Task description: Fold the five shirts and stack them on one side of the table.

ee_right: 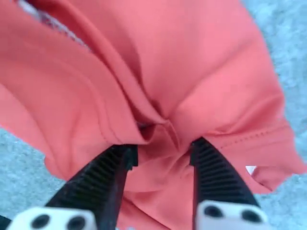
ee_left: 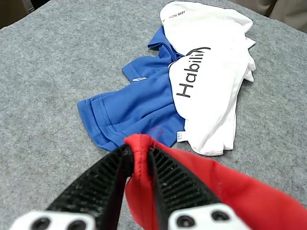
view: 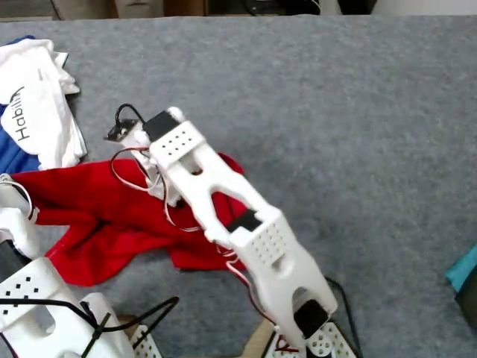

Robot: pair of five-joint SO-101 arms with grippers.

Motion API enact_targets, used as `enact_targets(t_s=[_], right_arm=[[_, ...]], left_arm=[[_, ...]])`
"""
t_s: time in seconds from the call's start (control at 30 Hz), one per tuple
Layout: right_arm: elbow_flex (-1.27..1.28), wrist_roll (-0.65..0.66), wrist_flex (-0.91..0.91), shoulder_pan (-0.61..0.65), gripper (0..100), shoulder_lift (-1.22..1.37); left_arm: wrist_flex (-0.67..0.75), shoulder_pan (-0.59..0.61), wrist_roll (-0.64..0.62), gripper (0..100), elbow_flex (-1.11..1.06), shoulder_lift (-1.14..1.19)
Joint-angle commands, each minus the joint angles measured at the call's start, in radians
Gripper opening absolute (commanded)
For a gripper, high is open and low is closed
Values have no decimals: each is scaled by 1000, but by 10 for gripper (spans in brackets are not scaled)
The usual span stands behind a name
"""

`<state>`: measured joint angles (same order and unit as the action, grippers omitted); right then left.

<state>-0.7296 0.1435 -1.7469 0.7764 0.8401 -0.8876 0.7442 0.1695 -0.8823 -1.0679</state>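
From where I stand, the work is on the red shirt (view: 97,216), which lies rumpled and unfolded on the grey table (view: 335,112), toward the left side and close to the arms. I judge this as the spreading or first-fold step for that one garment, with most of the task ahead. The white shirt (view: 37,112) sits heaped on the blue shirt (view: 15,153) at the far left, and neither looks neatly folded.

The left gripper (ee_left: 139,153) is clamped on a pinched-up edge of the red shirt, the cloth squeezed between its ribbed pads. The right gripper (ee_right: 160,148) is pressed down into the same shirt. Its jaws stand apart, straddling a bunched ridge near a stitched hem without nipping it.

To my eye the next move calls for the right jaws to close on that ridge. After that both arms would need to draw the cloth taut and lay it flat, keeping the red fabric off the pile beside it.

The high view shows the overall layout, with the right arm (view: 246,231) stretched across the shirt and hiding its own gripper, the left arm (view: 30,298) low at the near corner, and a teal thing (view: 463,272) at the right edge that I cannot identify. The left wrist view shows the actual pinch, and how near the blue shirt (ee_left: 134,105) and white shirt (ee_left: 211,86) lie just beyond it. The right wrist view shows the gap between the jaws and the folds caught in it.
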Motion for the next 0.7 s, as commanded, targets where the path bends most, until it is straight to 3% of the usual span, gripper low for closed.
enact_targets(t_s=[0.0,0.5,0.67], right_arm=[[-48,-6,-11,12,178,15],[-139,-8,-23,-19,100,50],[-200,-61,-37,-45,256,51]], left_arm=[[17,-12,0,20,5,-12],[17,-11,2,20,5,-12],[17,-8,3,20,5,-12]])
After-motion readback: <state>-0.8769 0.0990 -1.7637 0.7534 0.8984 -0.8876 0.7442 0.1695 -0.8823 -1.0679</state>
